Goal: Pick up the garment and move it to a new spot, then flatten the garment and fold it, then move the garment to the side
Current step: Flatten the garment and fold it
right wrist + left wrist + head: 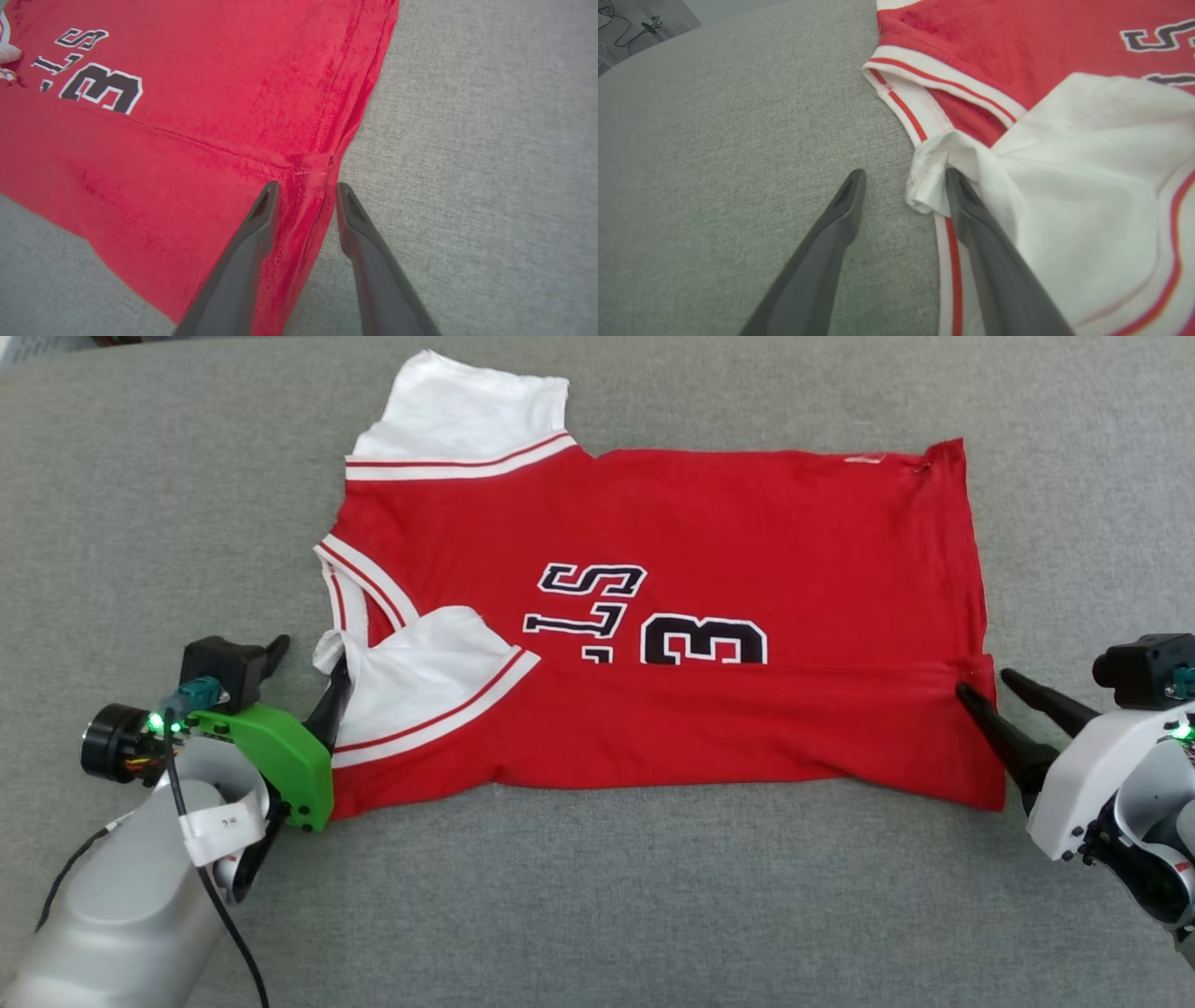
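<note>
**Open at both ends**

My left gripper (903, 175) is gaping wide, one finger touching the red jersey-style T-shirt with white sleeves (700, 523). My right gripper (308, 186) is straddling its hem, unclenched. It is lying part-folded on the grey fabric surface (597, 896).

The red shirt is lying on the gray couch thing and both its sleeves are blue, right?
No, the sleeves are white, not blue; the head view shows it. The red shirt does lie on the gray surface.

Bare grey surface (597, 915) all around garment (747, 541)
</note>
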`<state>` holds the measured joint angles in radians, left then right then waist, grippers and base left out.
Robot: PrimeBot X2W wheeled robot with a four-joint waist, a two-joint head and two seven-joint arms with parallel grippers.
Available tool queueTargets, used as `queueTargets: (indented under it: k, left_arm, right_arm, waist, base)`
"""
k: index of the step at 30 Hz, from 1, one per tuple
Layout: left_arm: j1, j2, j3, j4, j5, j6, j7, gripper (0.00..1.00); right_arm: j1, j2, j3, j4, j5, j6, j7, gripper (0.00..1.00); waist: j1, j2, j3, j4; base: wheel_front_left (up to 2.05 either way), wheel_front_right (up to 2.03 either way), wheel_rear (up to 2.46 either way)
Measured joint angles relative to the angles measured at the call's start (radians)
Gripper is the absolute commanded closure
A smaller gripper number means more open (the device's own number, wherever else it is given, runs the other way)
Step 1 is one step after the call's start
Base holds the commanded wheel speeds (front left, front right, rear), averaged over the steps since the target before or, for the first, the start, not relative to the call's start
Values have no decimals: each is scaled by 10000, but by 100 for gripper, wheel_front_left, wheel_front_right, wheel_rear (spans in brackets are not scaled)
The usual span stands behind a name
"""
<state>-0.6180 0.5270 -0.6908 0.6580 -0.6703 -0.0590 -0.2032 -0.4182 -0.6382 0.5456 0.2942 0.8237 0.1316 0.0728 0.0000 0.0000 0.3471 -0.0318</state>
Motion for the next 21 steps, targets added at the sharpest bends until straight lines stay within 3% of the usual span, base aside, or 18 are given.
queueTargets:
  k: [4,8,15,21]
  left_arm:
    - [-292,380,104,-240,-29,-132,146,0]
    - [-854,1035,130,-936,-215,-347,1254,0]
    - [-1350,1624,-385,-2449,-1906,-606,5687,0]
    - [-1410,1766,-1095,-3373,-2968,-644,8426,0]
  right_arm:
    - [263,-211,-146,-307,88,0,-136,0]
    - [542,-364,-378,-616,86,0,-157,0]
    - [897,-462,-685,-1009,86,0,240,0]
    - [931,-462,-683,-1338,161,0,809,0]
  waist:
    - [0,0,-381,146]
    - [0,0,-729,297]
    - [0,0,-1134,626]
    - [0,0,-1219,698]
  base:
    - [0,0,0]
    - [0,0,0]
    - [0,0,0]
    - [0,0,0]
